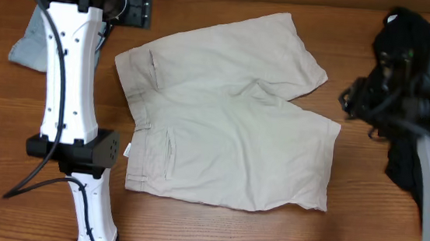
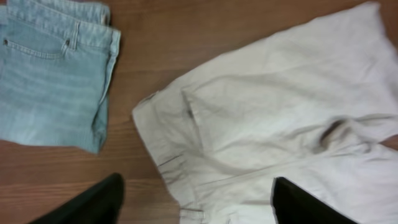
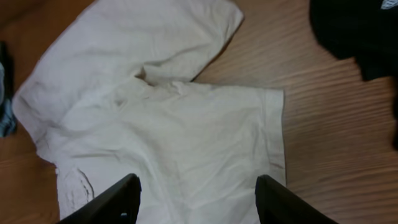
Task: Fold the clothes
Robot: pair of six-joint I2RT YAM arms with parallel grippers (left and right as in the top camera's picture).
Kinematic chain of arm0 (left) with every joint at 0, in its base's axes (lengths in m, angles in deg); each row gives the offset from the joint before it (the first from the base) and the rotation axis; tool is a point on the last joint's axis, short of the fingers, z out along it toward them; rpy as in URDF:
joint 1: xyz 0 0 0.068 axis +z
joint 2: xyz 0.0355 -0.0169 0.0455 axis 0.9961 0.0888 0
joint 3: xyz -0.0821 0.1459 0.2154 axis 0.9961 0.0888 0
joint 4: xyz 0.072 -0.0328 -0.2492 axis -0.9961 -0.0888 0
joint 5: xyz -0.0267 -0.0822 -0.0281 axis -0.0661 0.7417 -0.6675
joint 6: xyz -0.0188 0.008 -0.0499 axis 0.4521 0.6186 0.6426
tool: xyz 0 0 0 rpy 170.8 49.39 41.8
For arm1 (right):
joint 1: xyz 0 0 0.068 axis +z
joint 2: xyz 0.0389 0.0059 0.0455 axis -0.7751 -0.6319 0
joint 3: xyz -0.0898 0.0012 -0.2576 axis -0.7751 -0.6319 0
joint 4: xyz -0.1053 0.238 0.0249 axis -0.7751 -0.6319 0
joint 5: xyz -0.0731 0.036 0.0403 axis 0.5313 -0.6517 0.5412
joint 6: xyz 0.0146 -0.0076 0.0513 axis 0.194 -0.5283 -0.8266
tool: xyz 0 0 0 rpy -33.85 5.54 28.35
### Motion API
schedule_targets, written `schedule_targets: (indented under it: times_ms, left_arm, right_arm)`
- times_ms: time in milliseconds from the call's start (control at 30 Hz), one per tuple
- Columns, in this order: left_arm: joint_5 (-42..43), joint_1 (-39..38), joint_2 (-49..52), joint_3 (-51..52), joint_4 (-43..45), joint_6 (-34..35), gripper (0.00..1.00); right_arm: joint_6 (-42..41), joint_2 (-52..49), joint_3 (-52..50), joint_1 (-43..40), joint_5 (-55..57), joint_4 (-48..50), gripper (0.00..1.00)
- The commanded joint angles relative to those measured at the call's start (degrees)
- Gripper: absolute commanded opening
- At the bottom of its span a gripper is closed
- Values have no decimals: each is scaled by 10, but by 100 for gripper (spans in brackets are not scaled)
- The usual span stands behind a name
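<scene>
1. From my station, the shorts point(image 1: 231, 114) lay flat in the middle of the table point(image 1: 213, 230). Their waistband point(image 1: 139, 118) pointed toward the left arm and both legs ran out toward the right arm.
2. The legs were splayed apart, the far leg point(image 1: 276, 52) angling away from the near leg point(image 1: 273, 165), with a small pucker of cloth at the crotch point(image 1: 260, 93).
3. The left gripper point(image 2: 198, 180) was spread wide with nothing between its fingers, hovering above the waistband's far end.
4. The right gripper point(image 3: 198, 180) was likewise spread and empty, hanging over the near leg close to its hem point(image 3: 273, 137).
5. A denim garment point(image 2: 53, 81) sat folded beside the waistband, apart from the shorts, and a black garment point(image 3: 354, 31) lay off to the right, clear of the hems.
6. I judged the cloth light, soft and limp: it should drape and sag from any pinch rather than hold a shape, and drag a little on the wood.
7. The waistband and hems looked thicker and firmer, so I reckoned those were the safest places to grip.
8. For a lengthwise fold, I would take the far waistband corner point(image 1: 121, 56) with the left gripper and the far leg's hem corner point(image 1: 290, 19) with the right.
9. The risk I saw was pinching only the top layer, which would lift alone and leave the underside bunched.
</scene>
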Motion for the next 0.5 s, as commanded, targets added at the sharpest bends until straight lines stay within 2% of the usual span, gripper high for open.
schedule_targets:
  times_ms: [0, 100, 200, 300, 400, 433, 467]
  left_arm:
    - [72, -8, -29, -8, -4, 34, 82]
    - [89, -33, -70, 39, -4, 40, 88]
    - [35, -71, -134, 141, -4, 62, 92]
    - [-47, -108, -214, 283, -4, 133, 100]
    - [-77, -131, -291, 428, -4, 212, 100]
    - [-81, -135, -313, 474, -4, 240, 100]
    - [-88, -138, -339, 527, -4, 271, 100]
  right_arm:
    - [-34, 77, 19, 3, 30, -24, 69]
    - [-55, 118, 19, 3, 37, -60, 71]
    - [-87, 154, 19, 3, 60, -108, 73]
    - [-144, 181, 19, 3, 113, -164, 79]
    - [-192, 199, 19, 3, 153, -210, 82]
    - [-204, 203, 19, 3, 158, -218, 87]
    - [-212, 206, 19, 3, 158, -222, 100]
